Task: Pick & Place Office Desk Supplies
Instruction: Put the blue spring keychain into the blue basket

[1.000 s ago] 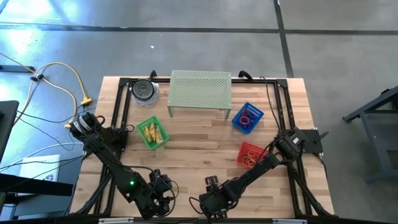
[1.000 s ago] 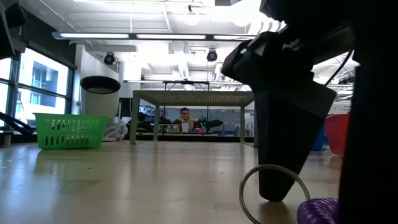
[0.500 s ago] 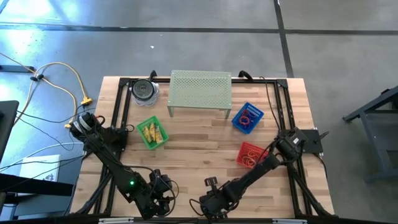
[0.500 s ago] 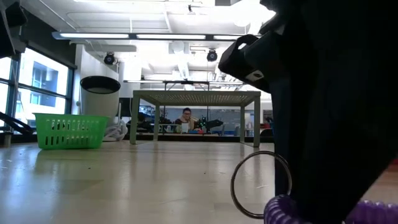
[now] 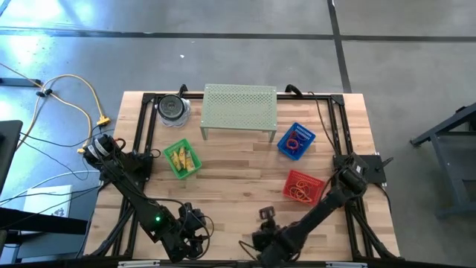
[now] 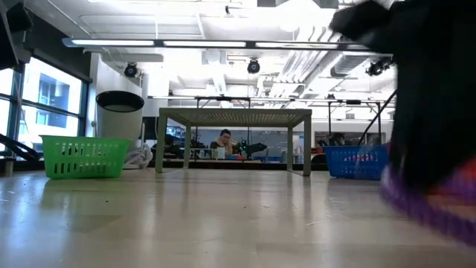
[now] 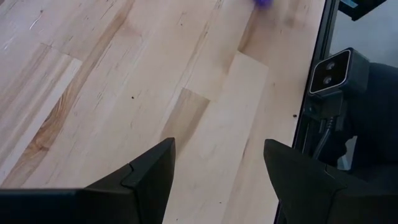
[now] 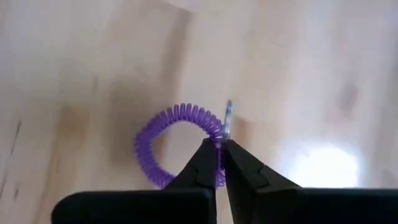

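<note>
A purple coiled band [image 8: 163, 140] with a metal ring [image 8: 229, 114] on it hangs from my right gripper [image 8: 219, 151], which is shut on it above the table's near edge [image 5: 266, 217]. In the low view the band is a purple blur [image 6: 421, 208] below the dark arm. My left gripper [image 7: 214, 163] waits open over bare wood at the near left [image 5: 195, 222]. A green basket [image 5: 182, 159] holds yellow pieces. Red bands lie in a blue basket [image 5: 296, 141], and orange bands in a red basket [image 5: 301, 186]. My right gripper pinches the purple band's coil [image 8: 217, 138] between its two fingertips, right beside the metal ring. The fingers come from above, slanting steeply down. The rest of the coil hangs as a slack loop beside and below the tips, lifted off the wood.
A pale green perforated stand [image 5: 239, 110] spans the far middle, and a dark-lidded jar [image 5: 172, 109] sits to its left. The low view camera's housing [image 7: 336, 70] sits on the black frame at the near edge. Bare wood lies between the baskets and the grippers.
My right gripper has shut on the purple band, tipped steeper, then risen and swung toward the table's right edge. The band and its ring, which stood on the wood near the low camera, have gone up and right with it.
</note>
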Available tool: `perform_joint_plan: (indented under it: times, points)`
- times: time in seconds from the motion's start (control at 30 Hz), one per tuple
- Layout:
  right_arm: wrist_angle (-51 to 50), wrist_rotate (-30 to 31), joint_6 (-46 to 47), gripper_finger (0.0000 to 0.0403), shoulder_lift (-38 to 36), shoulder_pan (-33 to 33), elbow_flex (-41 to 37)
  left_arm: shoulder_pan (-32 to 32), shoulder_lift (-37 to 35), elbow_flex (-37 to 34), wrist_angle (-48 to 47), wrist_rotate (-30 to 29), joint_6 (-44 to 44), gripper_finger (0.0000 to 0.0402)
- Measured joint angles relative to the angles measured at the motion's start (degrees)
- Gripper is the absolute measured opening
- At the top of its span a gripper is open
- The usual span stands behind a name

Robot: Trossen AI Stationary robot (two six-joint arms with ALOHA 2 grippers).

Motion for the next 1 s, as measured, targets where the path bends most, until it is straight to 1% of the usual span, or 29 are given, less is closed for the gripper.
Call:
perform_joint_plan:
  times: [0.13,0.27,0.37,0.43,0.57,0.6,0.7,0.8,0.93,1.0]
  points:
    - [-12.75,6.05,5.96,0.0005,-2.73,1.46,0.22,0.0,0.0,0.0,-0.01,-0.11,0.32,0.0239]
    - [-26.16,12.04,12.76,0.0005,-6.42,1.32,0.2,0.0,0.0,0.0,-0.06,-3.9,1.7,0.0239]
    - [-33.96,18.33,15.1,0.0005,-10.26,0.23,0.25,0.19,0.0,0.0,-0.17,-5.23,2.66,0.0239]
    - [-34.68,20.27,14.9,0.0005,-13.85,-1.33,0.22,0.67,0.0,0.0,-0.12,-5.79,4.29,0.0239]
    - [-34.76,22.89,11.72,0.0005,-23.56,-4.96,0.4,2.28,0.0,0.0,0.01,-6.1,6.34,0.0239]
    - [-34.87,23.45,11.63,0.0004,-25.66,-5.9,0.4,2.72,0.0,0.0,0.07,-6.1,6.11,0.0239]
    - [-34.75,22.63,11.5,0.0004,-32.34,-8.78,0.31,3.58,0.0,0.0,0.01,-6.11,4.23,0.0239]
    - [-34.8,23.56,11.41,0.0004,-38.09,-12.14,0.31,3.72,0.0,0.0,0.0,-6.1,2.78,0.0239]
    - [-34.75,24.21,11.96,0.0004,-42.96,-17.57,-1.88,3.53,0.0,0.0,0.0,-6.08,0.83,0.0239]
    - [-34.72,23.53,12.0,0.0004,-45.66,-22.0,-4.68,3.49,0.0,0.0,0.02,-6.08,-0.47,0.0239]
